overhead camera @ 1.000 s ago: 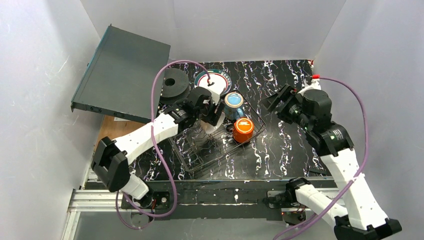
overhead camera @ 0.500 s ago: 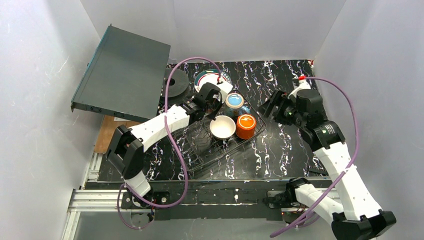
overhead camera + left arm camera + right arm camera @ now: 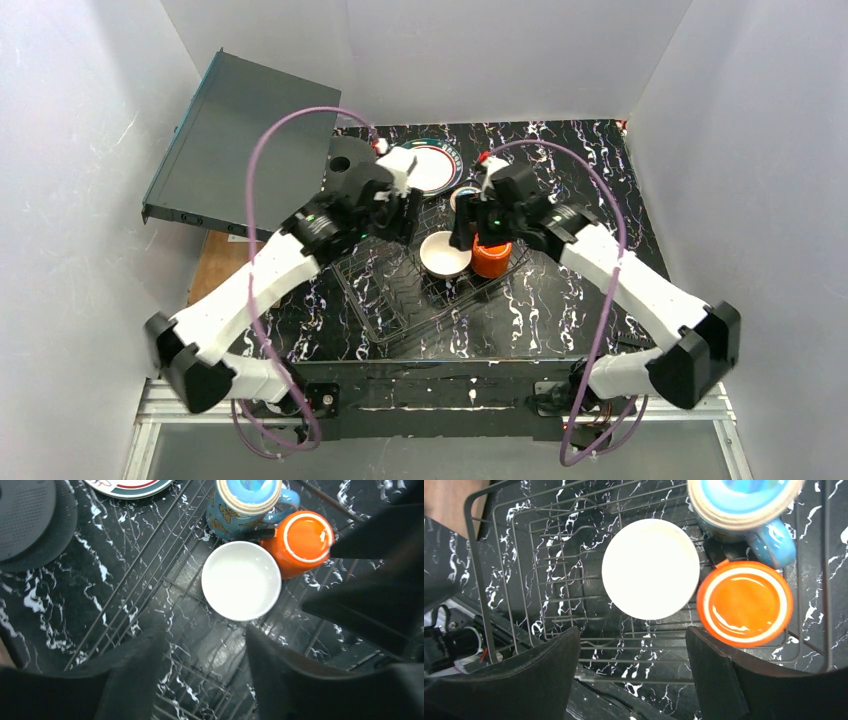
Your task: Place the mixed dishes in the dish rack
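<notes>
Left fingers (image 3: 130, 680) apart and empty, right fingers (image 3: 524, 680) wide and empty; both hover over the round cream bowl (image 3: 241, 580) in the dark wire dish rack (image 3: 380, 295). The green-and-red rimmed white plate (image 3: 436, 170) lies flat on the surface (image 3: 560, 160) just beyond the rack's far left; the left arm (image 3: 280, 270) is nearer.

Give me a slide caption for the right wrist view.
Open right gripper over the rack, which holds a bowl, orange cup and blue mug.

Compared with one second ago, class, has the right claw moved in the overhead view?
Yes. The right claw swung left, from right of the dish rack to above it.
</notes>
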Robot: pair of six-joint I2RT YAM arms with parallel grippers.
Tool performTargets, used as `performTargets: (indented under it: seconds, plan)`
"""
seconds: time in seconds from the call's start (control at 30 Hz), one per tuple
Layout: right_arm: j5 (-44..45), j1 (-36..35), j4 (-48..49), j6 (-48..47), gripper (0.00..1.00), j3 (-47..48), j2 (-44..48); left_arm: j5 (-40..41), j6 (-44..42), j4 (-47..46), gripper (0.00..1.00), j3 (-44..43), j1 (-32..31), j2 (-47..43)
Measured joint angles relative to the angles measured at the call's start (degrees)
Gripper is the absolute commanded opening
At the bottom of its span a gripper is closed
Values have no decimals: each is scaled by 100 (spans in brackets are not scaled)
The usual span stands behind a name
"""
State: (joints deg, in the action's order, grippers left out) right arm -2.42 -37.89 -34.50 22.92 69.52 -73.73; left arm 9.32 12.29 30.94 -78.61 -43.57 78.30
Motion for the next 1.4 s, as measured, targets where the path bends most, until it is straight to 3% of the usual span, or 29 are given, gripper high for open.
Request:
performTargets:
  seconds: [0.07, 0.13, 0.17, 0.37, 0.5, 0.63, 0.77, 1.0, 1.4]
  plan:
    - [378, -308, -76, 94, 81, 315, -354, 15, 229, 162, 78, 155, 11, -584]
    - [835, -599, -293, 319, 84, 748, -791, 39, 389, 330, 95, 358, 28, -1167]
    - [986, -680, -372, 437, 84, 911, -960, 50, 474, 450, 98, 472, 33, -1491]
    - [1821, -1001, -1143, 1818, 84, 2157, -2085, 192, 778, 1113, 98, 820, 35, -2876]
    - [2031, -1180, -1606, 2710, 69, 2846, -2782, 249, 907, 1366, 98, 966, 37, -3442]
    - [2315, -1311, -1784, 2986, 56, 3174, -3401, 256, 1040, 1526, 98, 1165, 39, -3829]
    - [2601, -1440, -1779, 2649, 48, 3161, -3742, 245, 1119, 1668, 98, 1259, 39, -3956]
    - [2647, -1602, -922, 1045, 46, 2076, -3416, 247, 1128, 1751, 98, 1390, 39, -4199]
    - [2280, -1639, -149, -774, 51, 1222, -2778, 199, 1113, 1753, 99, 1414, 39, -4157]
